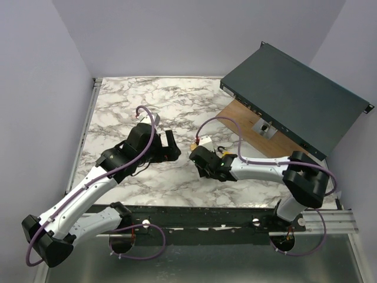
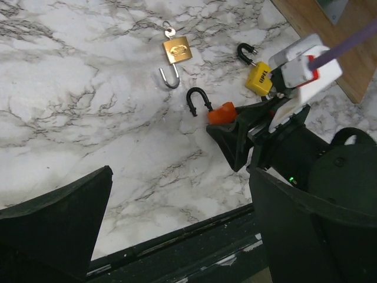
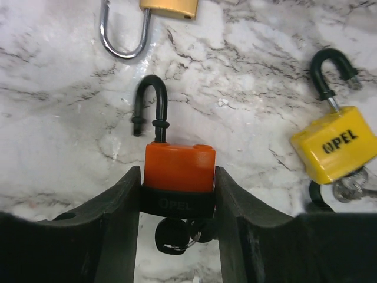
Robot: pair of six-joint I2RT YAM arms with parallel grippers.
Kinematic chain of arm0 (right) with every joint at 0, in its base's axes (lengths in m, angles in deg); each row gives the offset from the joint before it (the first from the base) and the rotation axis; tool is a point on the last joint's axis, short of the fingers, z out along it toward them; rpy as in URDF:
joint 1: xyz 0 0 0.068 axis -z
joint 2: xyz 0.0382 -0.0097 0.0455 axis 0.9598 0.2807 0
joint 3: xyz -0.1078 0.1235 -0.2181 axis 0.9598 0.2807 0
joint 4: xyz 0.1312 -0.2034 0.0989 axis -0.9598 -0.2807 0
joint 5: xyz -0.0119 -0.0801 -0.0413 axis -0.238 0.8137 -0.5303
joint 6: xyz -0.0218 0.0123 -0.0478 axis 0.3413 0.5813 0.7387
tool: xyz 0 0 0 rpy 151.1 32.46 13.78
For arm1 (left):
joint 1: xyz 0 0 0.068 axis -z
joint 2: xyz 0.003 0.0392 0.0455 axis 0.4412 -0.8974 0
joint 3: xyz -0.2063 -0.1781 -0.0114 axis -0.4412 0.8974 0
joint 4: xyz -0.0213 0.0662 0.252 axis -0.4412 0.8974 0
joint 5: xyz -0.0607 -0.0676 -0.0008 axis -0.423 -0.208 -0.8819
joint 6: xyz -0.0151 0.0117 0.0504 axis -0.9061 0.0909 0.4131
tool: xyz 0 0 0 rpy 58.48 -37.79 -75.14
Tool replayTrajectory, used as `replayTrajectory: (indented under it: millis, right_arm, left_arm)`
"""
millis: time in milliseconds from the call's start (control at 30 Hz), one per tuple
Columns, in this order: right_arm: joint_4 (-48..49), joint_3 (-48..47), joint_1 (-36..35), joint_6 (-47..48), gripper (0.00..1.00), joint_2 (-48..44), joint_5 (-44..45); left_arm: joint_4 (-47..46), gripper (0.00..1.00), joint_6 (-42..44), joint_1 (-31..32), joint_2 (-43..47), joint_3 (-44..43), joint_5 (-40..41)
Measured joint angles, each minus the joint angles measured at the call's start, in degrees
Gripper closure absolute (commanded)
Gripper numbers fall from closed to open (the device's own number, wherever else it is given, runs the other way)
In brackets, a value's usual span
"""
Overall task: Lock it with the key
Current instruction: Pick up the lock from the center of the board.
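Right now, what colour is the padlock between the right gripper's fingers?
Orange padlock, black base and shackle; best in right wrist view.

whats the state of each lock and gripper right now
orange padlock, shackle open, keys at its base, held by the body
yellow padlock, shackle open, lying on the table
brass padlock, shackle looks open, lying on the table
left gripper, open, holding nothing
right gripper, shut on the orange padlock

Orange padlock (image 3: 178,168) held by the right gripper — black shackle (image 3: 150,103) open, keys (image 3: 174,237) at its base
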Motion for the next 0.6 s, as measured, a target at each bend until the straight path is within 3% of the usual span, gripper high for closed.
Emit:
replayTrajectory:
  millis: [300,600]
  right_arm:
    - [-4.3,-3.6,0.0,5.4,0.93,-21.6,-3.6]
    - [-9.9,-11.9,0.0,11.1,0.93,-34.9,-17.1]
  left_arm:
    - [-2.6,0.02,5.5,-0.7,-3.5,-2.6,-13.4]
    - [-6.0,0.11,12.3,-0.7,-3.4,-10.3,-26.3]
